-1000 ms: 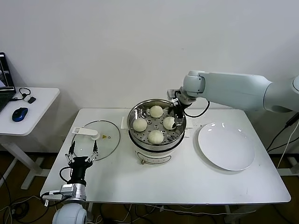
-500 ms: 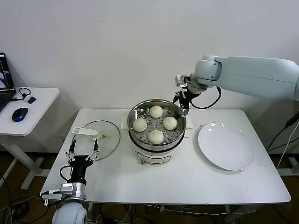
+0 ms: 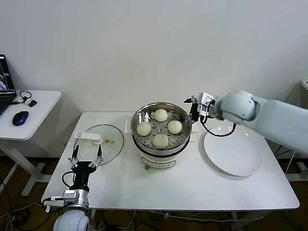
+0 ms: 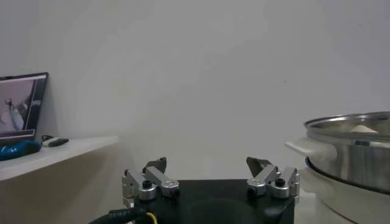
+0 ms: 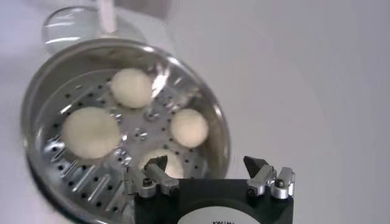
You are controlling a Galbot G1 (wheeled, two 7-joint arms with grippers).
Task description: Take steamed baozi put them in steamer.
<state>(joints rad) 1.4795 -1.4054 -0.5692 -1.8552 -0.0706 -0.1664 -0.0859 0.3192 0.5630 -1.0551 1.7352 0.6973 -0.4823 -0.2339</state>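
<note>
You have all four small cream-white dough buns sitting on the perforated tray of the shiny round stainless-steel steamer, and the round white plate at its three o'clock is bare, so the loading looks done. Your right gripper hangs just off the steamer's rim at about two o'clock, jaws spread wide and holding nothing. Your left gripper sits parked near the table's front-left edge, fingers apart and empty, beside the flat glass lid. Watch the right arm: swing low and a finger could clip the rim or white handle, jolting the buns.
</note>
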